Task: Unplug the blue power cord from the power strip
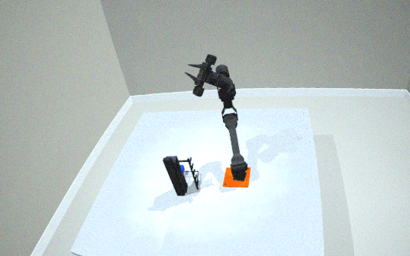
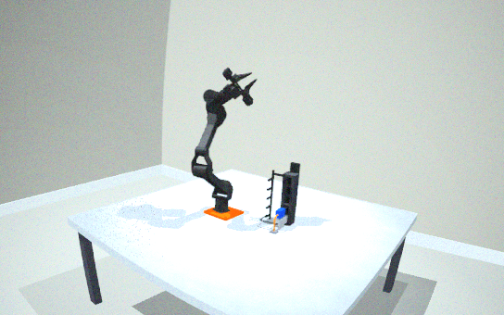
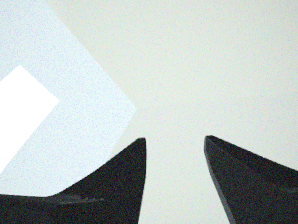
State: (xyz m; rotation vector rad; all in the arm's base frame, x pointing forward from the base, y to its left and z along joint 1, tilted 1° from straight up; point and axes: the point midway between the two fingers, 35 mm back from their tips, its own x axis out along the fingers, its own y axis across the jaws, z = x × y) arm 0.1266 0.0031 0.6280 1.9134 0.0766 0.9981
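Observation:
The black power strip (image 1: pixel 174 175) (image 2: pixel 286 192) stands upright on the table. The blue plug (image 1: pixel 182 169) (image 2: pixel 281 213) is against the strip's side, low down in the exterior view; whether it is seated in a socket is too small to tell. A short orange cord (image 2: pixel 275 223) hangs down from it to the table. My gripper (image 1: pixel 187 68) (image 2: pixel 254 76) (image 3: pixel 175 144) is raised high above the table, well away from the plug, cord and strip. Its fingers are partly apart with nothing between them, so it is open. The wrist view shows neither plug nor strip.
A thin black rack (image 1: pixel 193 169) (image 2: pixel 271 196) with several prongs stands beside the strip, on the side facing the arm. The arm's base sits on an orange plate (image 1: pixel 227 183) (image 2: pixel 233 215). The white table (image 1: pixel 264 218) (image 2: pixel 259 264) has its edge and a corner in the wrist view.

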